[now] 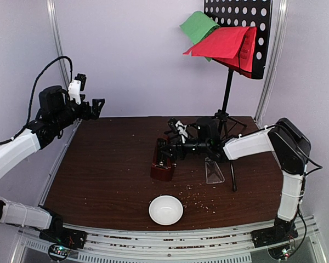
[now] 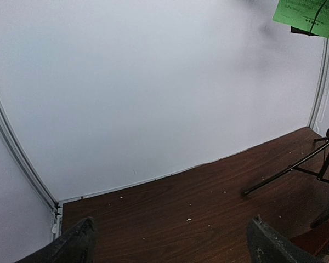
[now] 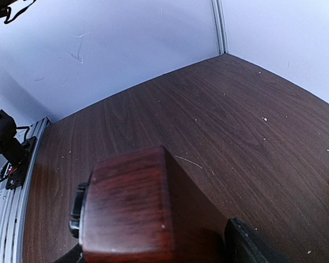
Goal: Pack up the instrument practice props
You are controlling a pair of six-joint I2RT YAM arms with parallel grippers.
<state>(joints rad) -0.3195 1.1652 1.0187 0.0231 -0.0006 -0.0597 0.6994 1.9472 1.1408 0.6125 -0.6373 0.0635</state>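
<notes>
fronting white walls [image 1: 142, 55], crumb-flecked table [image 1: 109, 181]; left claw [image 1: 97, 107] gaping, right claw [image 1: 167, 147] straddling metronome [image 1: 163, 170], grip unclear.

music stand [image 1: 261, 34]: top was cut off overhead
metronome [image 3: 131, 213]: base was cropped at the wrist view's edge
right pincer [image 1: 167, 149]: grip could not be told

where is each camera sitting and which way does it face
top external: above and behind the arm bases, looking down at the table, metronome and music stand; both arms show
left wrist: raised at the table's left, facing the back wall; the open left pincer frames the bottom
right wrist: low, facing left over the metronome; the right pincer straddles it
shared: top and left wrist both catch the green sheet
</notes>
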